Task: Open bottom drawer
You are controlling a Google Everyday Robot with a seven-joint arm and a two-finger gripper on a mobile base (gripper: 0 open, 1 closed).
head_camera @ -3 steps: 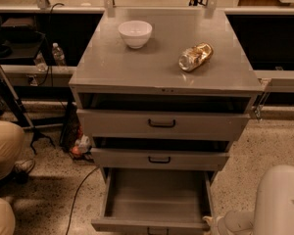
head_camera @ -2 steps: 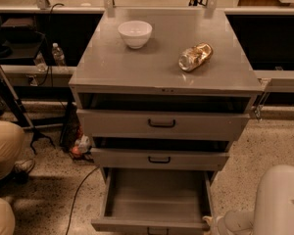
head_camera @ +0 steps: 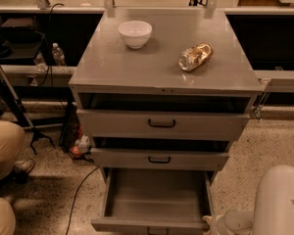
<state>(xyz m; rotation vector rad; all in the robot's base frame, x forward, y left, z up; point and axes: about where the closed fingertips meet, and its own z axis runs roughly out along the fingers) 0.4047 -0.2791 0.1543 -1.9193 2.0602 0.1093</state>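
Grey bottom drawer (head_camera: pixel 157 199) out; gripper (head_camera: pixel 220 223) prob. by R corner.

Bottom drawer (head_camera: pixel 157 199) front cropped by btm edge, handle barely showing; gripper (head_camera: pixel 217 224) at its right front corner, partly out of frame; arm (head_camera: pixel 279 199) cut off at btm-right; person's legs (head_camera: pixel 5 146) cropped at left.
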